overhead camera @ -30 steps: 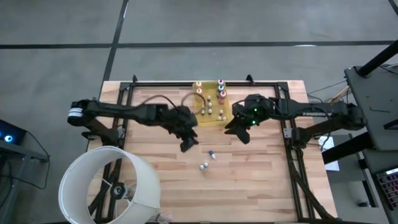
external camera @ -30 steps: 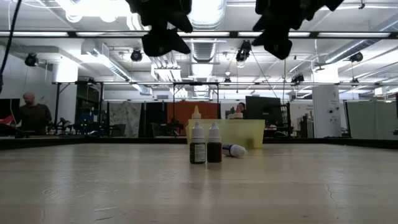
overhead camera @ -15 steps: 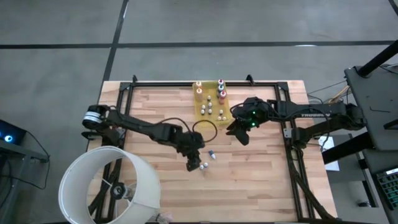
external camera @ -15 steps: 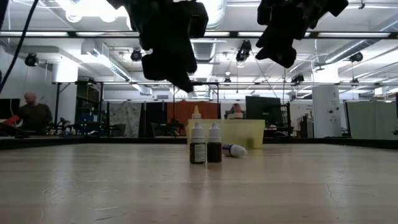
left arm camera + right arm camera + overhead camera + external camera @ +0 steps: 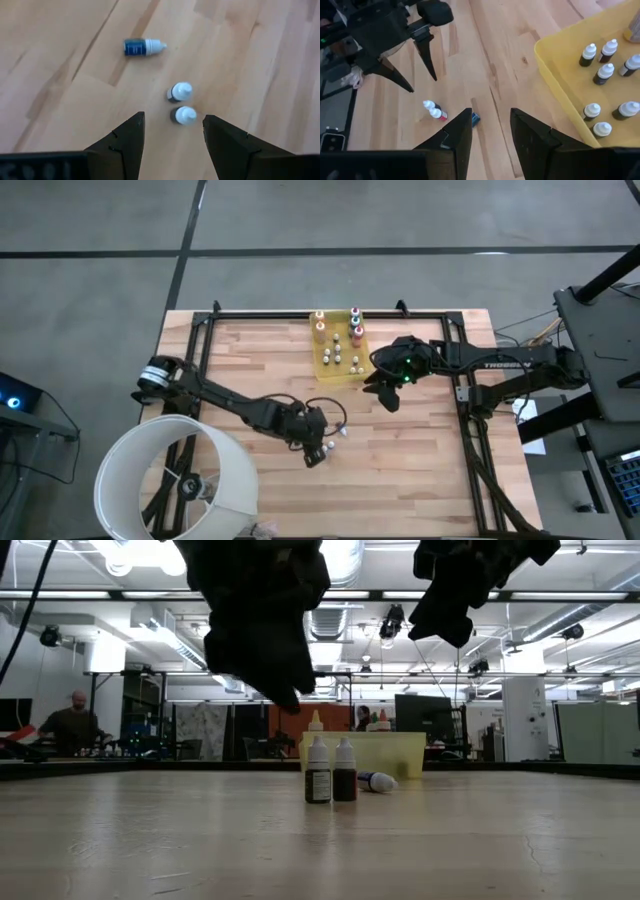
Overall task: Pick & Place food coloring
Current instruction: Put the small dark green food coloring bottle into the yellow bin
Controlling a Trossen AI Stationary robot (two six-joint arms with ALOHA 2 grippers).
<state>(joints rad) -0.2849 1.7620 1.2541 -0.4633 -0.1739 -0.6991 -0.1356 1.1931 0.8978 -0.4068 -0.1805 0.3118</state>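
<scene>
I am hovering my left claw above the middle of the tabletop, fingers spread and holding nothing, with two upright white-capped bottles standing touching each other straight below the gap. A third, blue-labelled bottle is lying on its side just beside that pair, toward the far edge. My right claw is waiting higher up near the yellow tray at the middle of the far edge, fingers partly parted and empty. The tray is carrying the rest of the food coloring: small white-capped bottles on the side toward me, taller orange- and pink-capped ones at its far side. Judgement: I am lining up to take one of the upright pair. Main risk: the two are standing in contact, so a finger coming down between or against them is likely to tip the neighbour or pinch both at once. A double grip would be uneven and one bottle could drop on the lift. These bottles are small, light and narrow-based, so a glancing touch would probably topple them, and a fallen one would roll like the one already lying there. The descent needs to straddle one cap cleanly, with the fingers clear of the other.
</scene>
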